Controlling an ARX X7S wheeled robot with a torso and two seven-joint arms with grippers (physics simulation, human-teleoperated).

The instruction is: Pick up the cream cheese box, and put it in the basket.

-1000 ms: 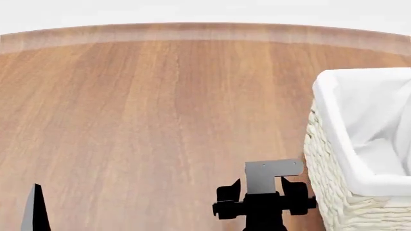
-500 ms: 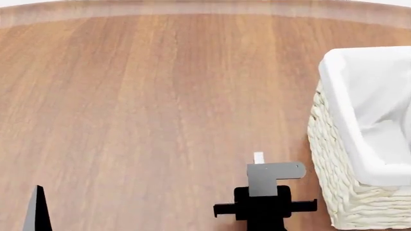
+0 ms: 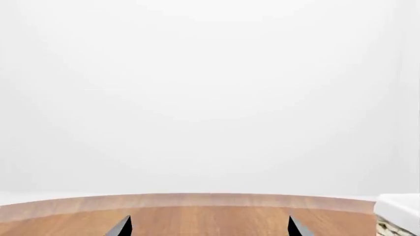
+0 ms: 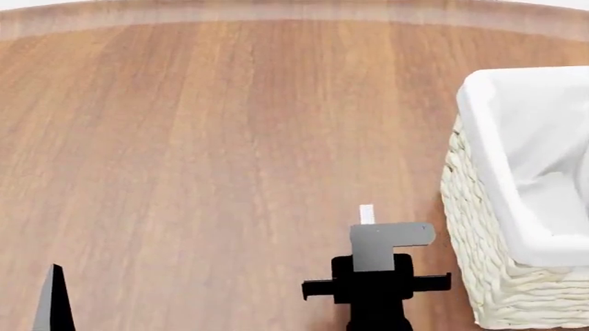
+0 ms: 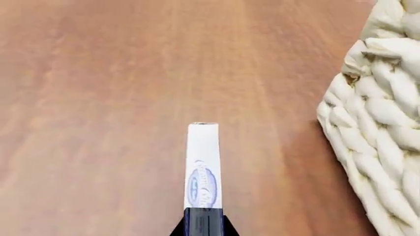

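The cream cheese box (image 5: 203, 167), thin and white with a bluish oval logo, is held edge-on in my right gripper (image 5: 203, 222), whose jaws are shut on its near end. In the head view only the box's far tip (image 4: 367, 214) shows past the right gripper (image 4: 368, 231), above the wooden table and just left of the basket (image 4: 478, 227). The basket is cream-white wicker with a white cloth liner (image 4: 534, 152). Its woven wall (image 5: 377, 142) stands beside the box in the right wrist view. My left gripper (image 3: 208, 230) is open and empty, low at the left (image 4: 54, 303).
The wooden table (image 4: 230, 138) stretches ahead and to the left, with its far edge (image 4: 276, 10) at the back. A corner of the basket's rim (image 3: 397, 210) shows in the left wrist view. No cans are in view.
A second ago the right jaws stood apart; now they are shut on the box. The head view has tipped down. Over the last half second gripper and box moved slightly away from me.
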